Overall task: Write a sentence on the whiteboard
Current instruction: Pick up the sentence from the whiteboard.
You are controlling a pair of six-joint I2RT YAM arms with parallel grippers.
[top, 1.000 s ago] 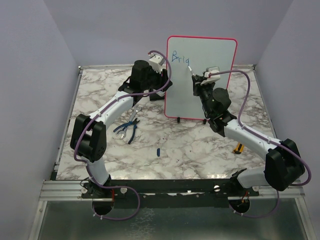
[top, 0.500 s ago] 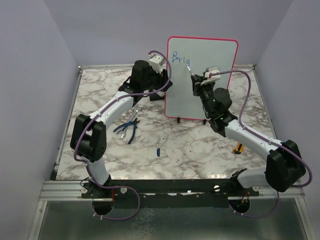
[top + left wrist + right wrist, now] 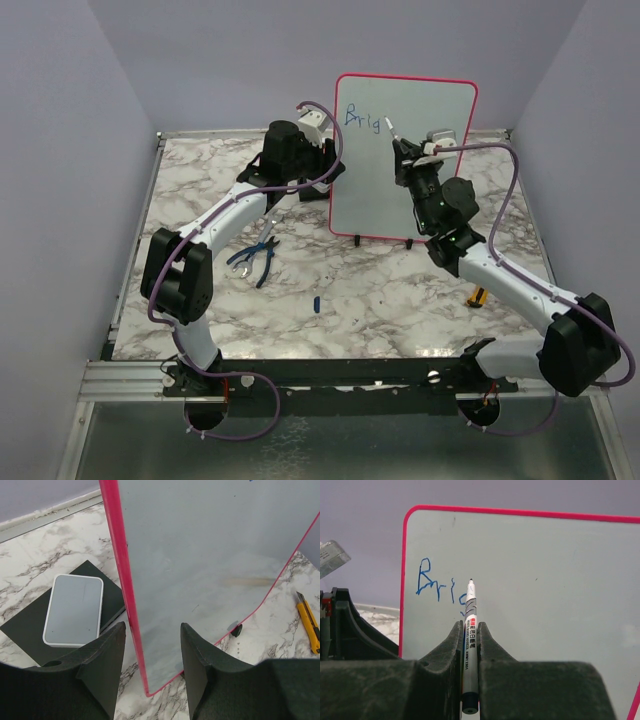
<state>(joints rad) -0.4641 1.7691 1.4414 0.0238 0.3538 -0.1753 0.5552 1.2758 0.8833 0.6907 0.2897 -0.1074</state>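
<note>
While my right gripper [image 3: 469, 626] is closed, its two fingers clamp a marker [image 3: 468, 645] by the barrel, and no gap shows on either side of it. The marker stands upright between the fingers with its tip pointing up toward the whiteboard [image 3: 545, 580]. Whether the tip touches the surface cannot be told from either view. The tip sits just to the right of the sentence [image 3: 437, 586], of which only the blue letters "Brig" stand, near the board's upper left corner.

My left gripper [image 3: 152, 630] is partly open. Its fingers [image 3: 112, 650] stand astride the left edge of the whiteboard, with the red frame running down between them. Whether the pads press on the board cannot be told.

The whiteboard stands upright on small black feet toward the far side of the marble table [image 3: 380, 300]. A small block [image 3: 74, 609] with a grey face and white rim rests on a black pad [image 3: 25, 630] beside the board's left edge. A yellow knife [image 3: 307, 620] lies on the table at the board's right. Blue-handled pliers [image 3: 255, 260] and a small blue cap [image 3: 316, 302] lie nearer my bases, well apart from the board.
</note>
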